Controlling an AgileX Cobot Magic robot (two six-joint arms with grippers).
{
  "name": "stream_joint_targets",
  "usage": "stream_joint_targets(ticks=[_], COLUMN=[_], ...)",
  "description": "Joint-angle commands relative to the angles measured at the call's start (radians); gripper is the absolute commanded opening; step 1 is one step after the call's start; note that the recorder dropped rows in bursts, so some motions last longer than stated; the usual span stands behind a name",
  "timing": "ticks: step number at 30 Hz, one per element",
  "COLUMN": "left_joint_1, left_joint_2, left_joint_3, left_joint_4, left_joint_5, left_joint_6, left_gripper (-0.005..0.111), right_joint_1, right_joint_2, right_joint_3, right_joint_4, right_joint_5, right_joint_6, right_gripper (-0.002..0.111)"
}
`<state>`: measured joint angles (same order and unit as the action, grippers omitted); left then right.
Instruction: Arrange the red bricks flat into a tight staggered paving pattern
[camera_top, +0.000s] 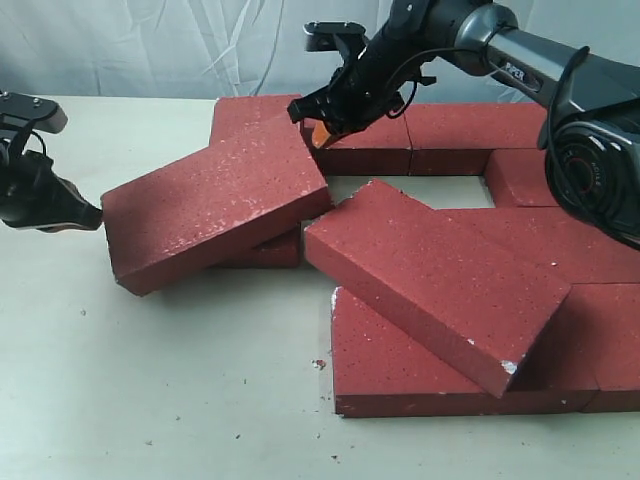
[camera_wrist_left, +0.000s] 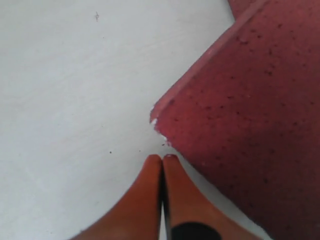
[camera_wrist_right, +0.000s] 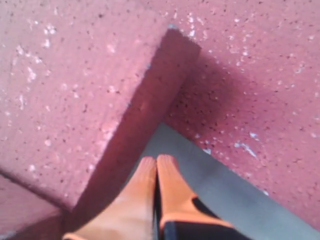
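1. On the pale bench (camera_top: 150, 390), showing the bricks (camera_top: 420, 250) clustered loosely across the middle and right, some lying flat, two tilting, not yet forming a tight staggered pattern.
2. Leaning the left brick (camera_top: 215, 205) on a lower brick (camera_top: 268, 250) lying flat under its right part, with the left end dipping to the bench.
3. Propping the middle brick (camera_top: 435, 280) aslant over the front brick (camera_top: 390, 375), with a whitish chip showing at its near corner.
4. Lining up the back bricks (camera_top: 465, 130) flat and side by side along the far side, and leaving a bare patch of bench between them and the middle brick.
5. Holding the left claw (camera_top: 92, 216) fully closed on nothing, low at the left brick's left corner.
6. Pressing the left fingers (camera_wrist_left: 142, 195) together in the left wrist view, right at that brick's chipped corner, whether touching it or just short of it being impossible to tell.
7. Reaching the right claw (camera_top: 320, 131) in over the left brick's far corner, just in front of the back bricks, likewise closed and gripping nothing.
8. Pointing the right fingers (camera_wrist_right: 142, 192), pressed together in the right wrist view, into the grey gap beside a raised brick edge, with a flat brick lying just past it.
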<state>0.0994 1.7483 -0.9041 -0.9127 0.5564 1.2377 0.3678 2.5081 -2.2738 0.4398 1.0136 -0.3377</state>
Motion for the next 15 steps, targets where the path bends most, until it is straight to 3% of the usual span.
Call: stream_joint_targets(ticks=[1, 7, 15], left_joint_1=[0.001, 0.015, 0.135], left_joint_2=[0.002, -0.062, -0.159], left_joint_3=[-0.005, -0.005, -0.005], left_joint_4=[-0.012, 0.059, 0.050], left_joint_5=[0.020, 0.076, 0.222], left_joint_6=[0.002, -0.007, -0.035], left_gripper=[0.000, 0.000, 0.000], right_joint_1=[0.023, 0.064, 0.111], right_joint_2=[0.026, 0.037, 0.037], right_joint_3=[-0.008, -0.008, -0.044], right_joint_4=[0.015, 0.032, 0.044], right_joint_5=[-0.024, -0.035, -0.021], right_joint_6=[-0.010, -0.030, -0.049], right_gripper=[-0.001, -0.001, -0.001])
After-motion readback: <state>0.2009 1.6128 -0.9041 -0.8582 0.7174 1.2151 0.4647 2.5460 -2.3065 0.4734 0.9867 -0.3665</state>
